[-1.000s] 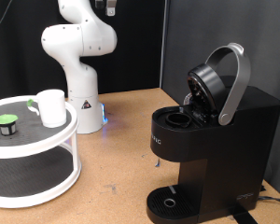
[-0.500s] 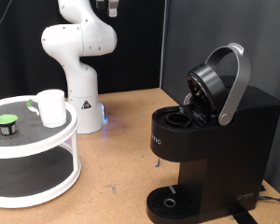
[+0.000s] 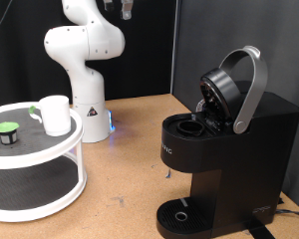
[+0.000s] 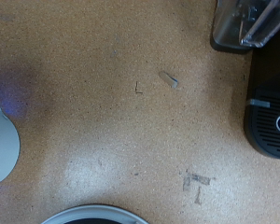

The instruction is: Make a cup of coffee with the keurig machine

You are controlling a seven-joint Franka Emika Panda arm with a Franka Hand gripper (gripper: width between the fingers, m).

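A black backdrop stands behind a brown chipboard table (image 3: 130,159). High at the exterior view's twelve o'clock, the gripper (image 3: 125,8) is only partly in frame at the top edge, well above everything; whether its fingers are spread or closed cannot be told, and nothing shows between them. The wrist view looks straight down on bare tabletop from that height, with no fingers visible in it.

Below the gripper, the white arm (image 3: 83,45) drops to its base (image 3: 88,110) at about ten o'clock, a blue light glowing at the foot.

One white cup (image 3: 56,115) stands upright on the top tier of a round two-tier white stand (image 3: 30,159) at nine o'clock. One small dark pod with a green top (image 3: 6,131) sits on the same tier, near the cup but apart from it, toward the exterior view's left. A small green bit shows at the top of the cup's handle; what it is cannot be told.

One black coffee machine (image 3: 229,159) fills four o'clock. Its lid is raised, with the silver handle (image 3: 251,85) tilted up and back, and the pod chamber (image 3: 187,127) is open. Its round drip tray (image 3: 184,217) at six o'clock is bare. In the wrist view the machine (image 4: 271,112) shows at the frame edge and the stand's rim (image 4: 93,217) is just visible.

Between stand and machine, a wide strip of table lies open.
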